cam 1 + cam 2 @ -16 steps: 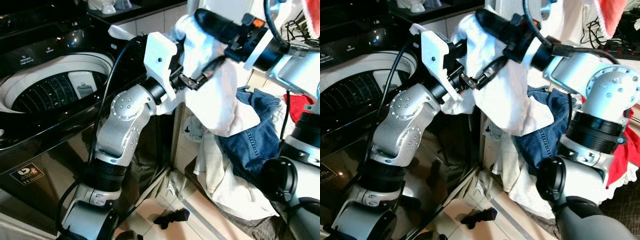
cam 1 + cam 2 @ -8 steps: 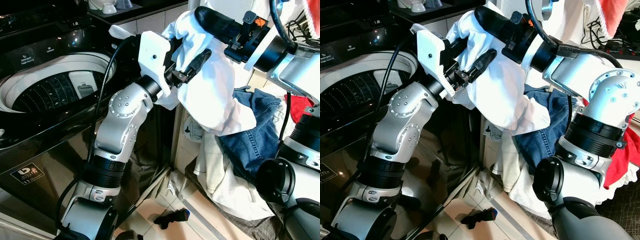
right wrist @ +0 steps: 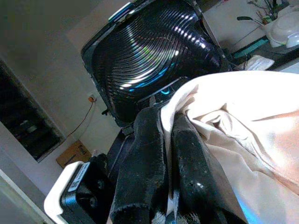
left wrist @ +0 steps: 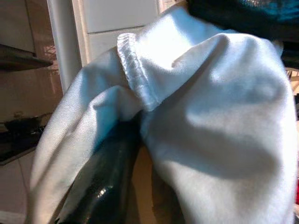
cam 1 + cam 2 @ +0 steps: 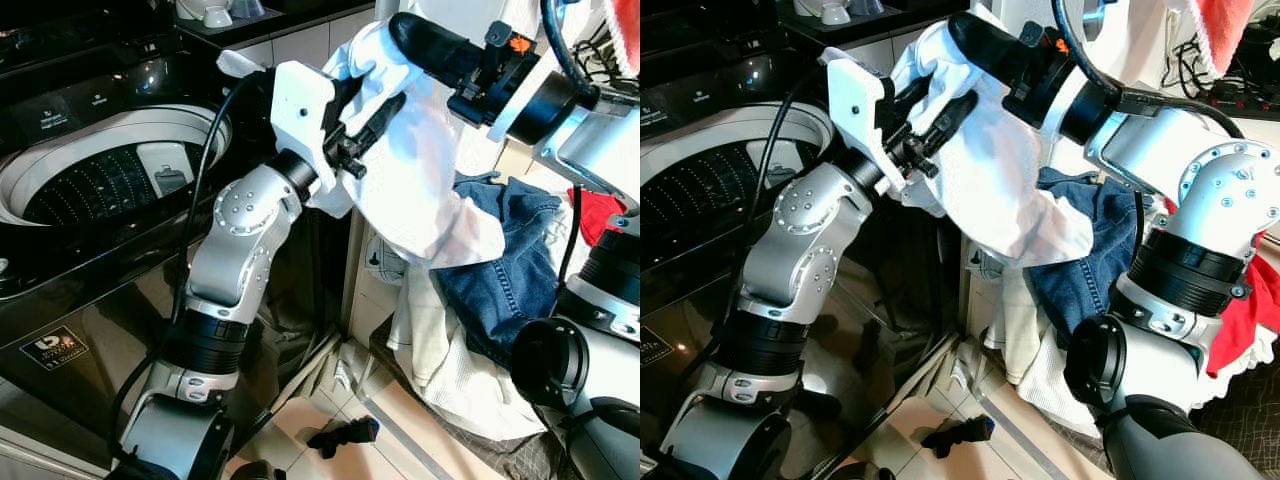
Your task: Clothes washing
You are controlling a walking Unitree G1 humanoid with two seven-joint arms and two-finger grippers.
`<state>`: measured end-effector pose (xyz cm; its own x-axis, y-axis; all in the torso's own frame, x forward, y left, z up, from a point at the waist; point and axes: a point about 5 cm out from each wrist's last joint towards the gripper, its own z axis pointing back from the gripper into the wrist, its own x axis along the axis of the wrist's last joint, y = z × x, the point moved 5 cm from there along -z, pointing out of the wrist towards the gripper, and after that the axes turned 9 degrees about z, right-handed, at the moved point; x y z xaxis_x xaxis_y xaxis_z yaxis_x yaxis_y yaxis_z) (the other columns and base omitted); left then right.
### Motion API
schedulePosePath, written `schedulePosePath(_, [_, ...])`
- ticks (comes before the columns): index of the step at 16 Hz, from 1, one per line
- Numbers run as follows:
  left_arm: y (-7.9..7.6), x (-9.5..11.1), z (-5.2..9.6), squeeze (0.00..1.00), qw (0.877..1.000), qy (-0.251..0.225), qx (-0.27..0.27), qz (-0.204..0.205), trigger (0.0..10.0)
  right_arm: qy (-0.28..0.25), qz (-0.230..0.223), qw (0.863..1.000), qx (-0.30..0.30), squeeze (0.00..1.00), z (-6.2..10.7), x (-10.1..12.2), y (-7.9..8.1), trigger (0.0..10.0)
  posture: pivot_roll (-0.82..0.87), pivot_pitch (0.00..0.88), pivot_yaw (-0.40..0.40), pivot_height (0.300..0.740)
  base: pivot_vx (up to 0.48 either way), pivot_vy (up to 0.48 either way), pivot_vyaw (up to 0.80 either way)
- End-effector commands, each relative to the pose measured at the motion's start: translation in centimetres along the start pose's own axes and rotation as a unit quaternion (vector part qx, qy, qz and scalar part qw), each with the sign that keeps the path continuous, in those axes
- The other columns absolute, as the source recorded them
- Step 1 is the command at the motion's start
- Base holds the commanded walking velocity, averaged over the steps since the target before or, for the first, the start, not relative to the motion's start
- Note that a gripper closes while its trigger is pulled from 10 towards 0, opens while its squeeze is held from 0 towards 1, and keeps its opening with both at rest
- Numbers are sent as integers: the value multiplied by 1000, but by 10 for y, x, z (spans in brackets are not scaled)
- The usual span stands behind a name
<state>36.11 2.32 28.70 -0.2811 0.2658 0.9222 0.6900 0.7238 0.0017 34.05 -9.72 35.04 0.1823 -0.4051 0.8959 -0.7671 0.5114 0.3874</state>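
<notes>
Left eye view: washing machine drum (image 5: 95,185) open, white garment (image 5: 425,190) held beside it.

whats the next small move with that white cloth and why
Probably carry the white cloth toward the robot's left, over the open washer drum, before letting go. Both the right pincer and the left pincer grip it up high, but it hangs beside the washer, above the jeans pile, so dropping now would likely miss the drum.
</notes>
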Motion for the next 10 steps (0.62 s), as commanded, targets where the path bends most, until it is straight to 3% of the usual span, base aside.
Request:
schedulePosePath(1, [13,2,0,0,1000,4,26,-8,0,-7,7,1000,14,0,2,2,7,0,-40,0,15,740,0,0,0])
schedulePosePath(4, [20,3,1,0,999,3,41,-13,0,-8,13,1000,14,0,1,3,7,0,-37,0,14,740,0,0,0])
schedulePosePath(5, [23,3,1,0,999,2,48,-14,0,-9,20,1000,13,247,1,3,7,627,-37,0,14,740,0,0,0])
schedulePosePath(6, [27,4,2,0,998,2,57,-17,0,-8,25,1000,9,1000,2,3,6,10000,-37,0,14,740,0,0,0])
schedulePosePath(9, [43,6,5,0,995,2,94,-26,0,-11,21,1000,11,1000,2,3,6,10000,-33,0,13,740,0,0,0])
schedulePosePath(10, [60,10,6,0,991,2,128,-49,0,-15,25,999,20,1000,3,4,9,10000,-34,0,17,740,0,0,0])
